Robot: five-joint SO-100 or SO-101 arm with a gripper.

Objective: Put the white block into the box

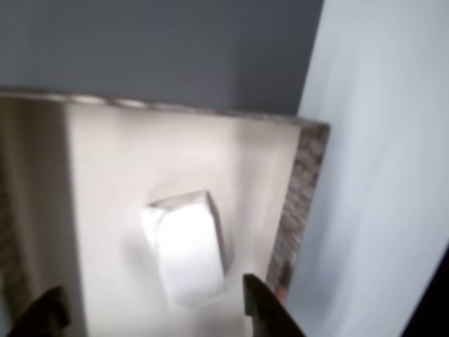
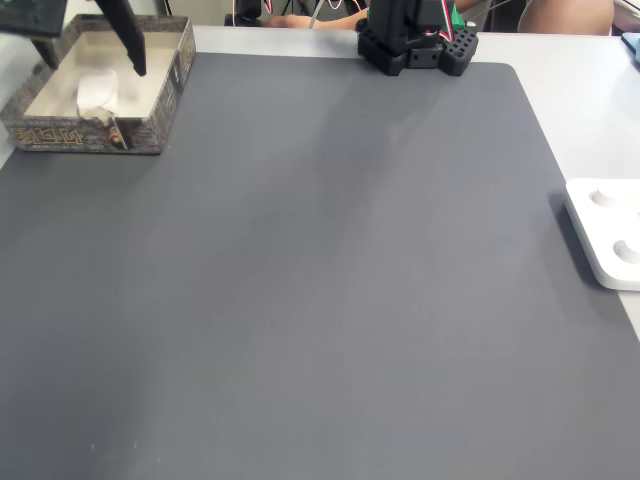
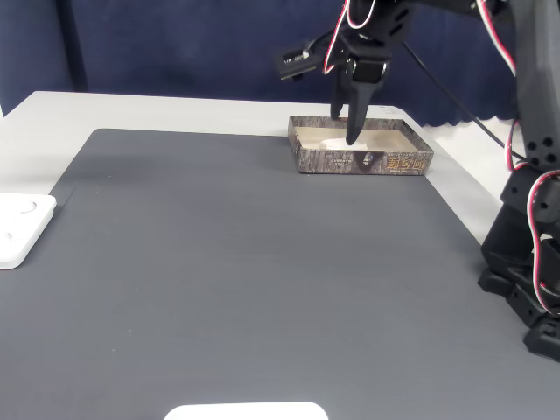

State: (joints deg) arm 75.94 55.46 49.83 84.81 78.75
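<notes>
Two dark jaw tips of the gripper (image 1: 158, 309) poke up from the bottom edge of the other view, set well apart with nothing between them; just above them one white block (image 1: 188, 246) lies flat on the pale beige floor of the box (image 1: 303, 189), free of both tips, and the picture is blurred enough that the block's surface detail cannot be made out. One box rim runs along the top and right, with the dark grey mat beyond it. Across a fixed view the grey mat (image 2: 320, 280) covers most of the table, bare in its near part; at far left stands the one box (image 2: 160, 115) with its patterned brown wall, the block (image 2: 97, 92) resting inside it near the left half, and the gripper (image 2: 128, 45) hanging over the box interior. One flat white device (image 2: 605, 240) sits at the right edge, partly off the mat. From another fixed view the box (image 3: 385, 162) stands at the far side of the mat, the arm's gripper (image 3: 350, 118) pointing down into it with jaws parted, and the block (image 3: 332, 142) shows, probably, as a pale patch behind the near wall. One white device (image 3: 22, 227) lies at the left edge.
</notes>
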